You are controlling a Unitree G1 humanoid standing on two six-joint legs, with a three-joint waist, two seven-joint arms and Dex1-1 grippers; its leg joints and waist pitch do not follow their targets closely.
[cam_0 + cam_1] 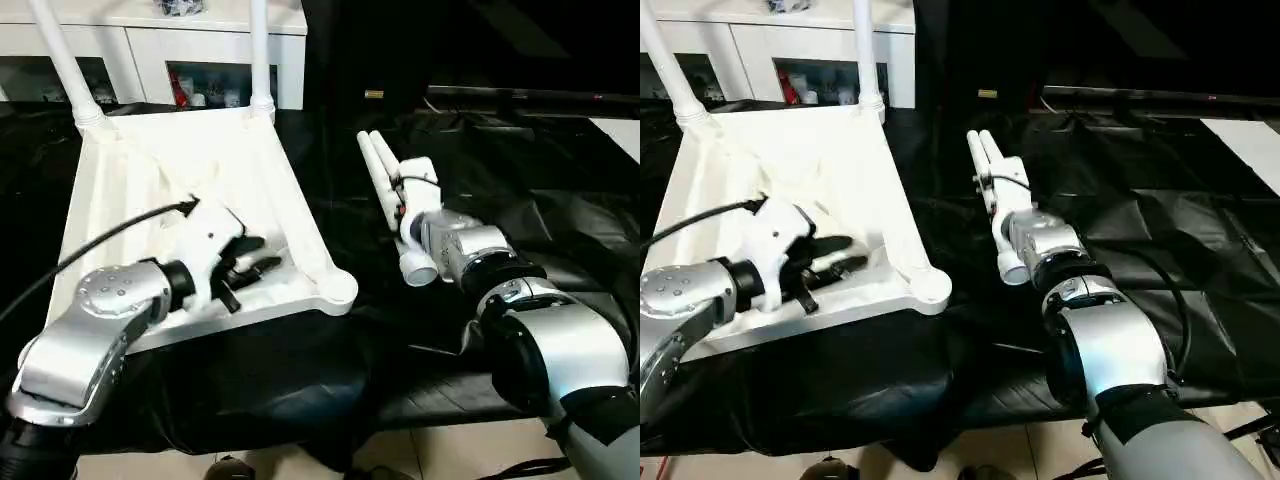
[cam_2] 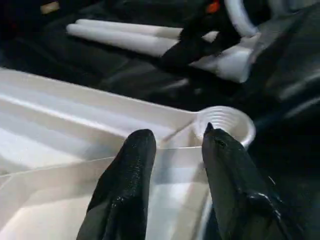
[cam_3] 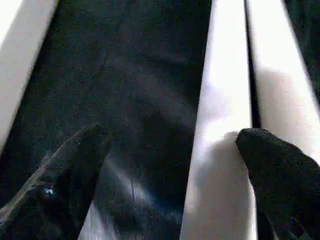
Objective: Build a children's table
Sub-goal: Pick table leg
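The white table top [image 1: 150, 180] lies upside down on black cloth, ribbed underside up. Two legs [image 1: 62, 60] [image 1: 260, 50] stand upright in its far corner sockets. My left gripper [image 1: 250, 262] hovers over the top's near rim, fingers apart with nothing between them. Just beyond the fingertips [image 2: 142, 142] is the unfilled near-right corner socket [image 2: 225, 122]. Two loose legs [image 1: 385, 175] lie side by side on the cloth to the right. My right gripper [image 3: 170, 135] is wide open over them: one finger [image 3: 270, 160] is above the nearer leg [image 3: 220, 125], the other is above the cloth.
A white cabinet [image 1: 150, 50] with glass doors stands behind the table top. Black cloth [image 1: 520, 180] covers the work surface and drops at the front edge to a tiled floor [image 1: 440, 450]. A black cable [image 1: 100, 240] runs across the table top to my left wrist.
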